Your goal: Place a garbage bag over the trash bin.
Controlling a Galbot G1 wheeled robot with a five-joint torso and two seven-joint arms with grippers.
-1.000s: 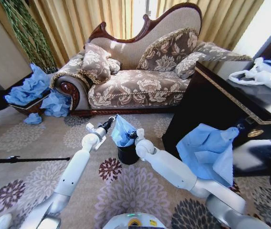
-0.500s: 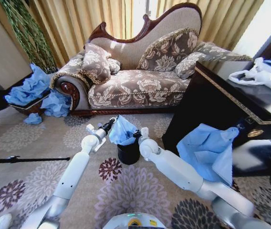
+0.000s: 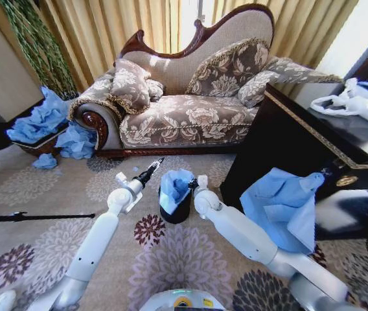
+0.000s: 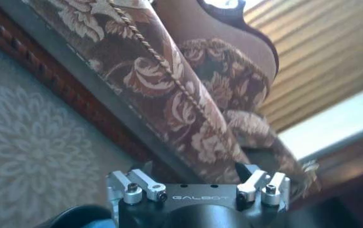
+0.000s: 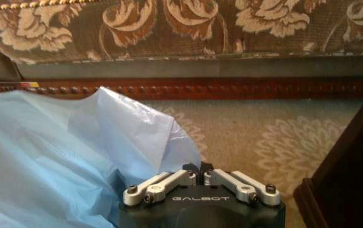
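Partly, garbage bag (image 3: 173, 186) hides trash bin (image 3: 175, 210) (rim unseen).

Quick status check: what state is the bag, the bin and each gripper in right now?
garbage bag: draped over the bin's mouth, one edge pinched by the right gripper.
trash bin: upright on the carpet, top covered by the bag.
right gripper: shut on the bag's edge.
left gripper: open, empty, beside the bin, apart from the bag.
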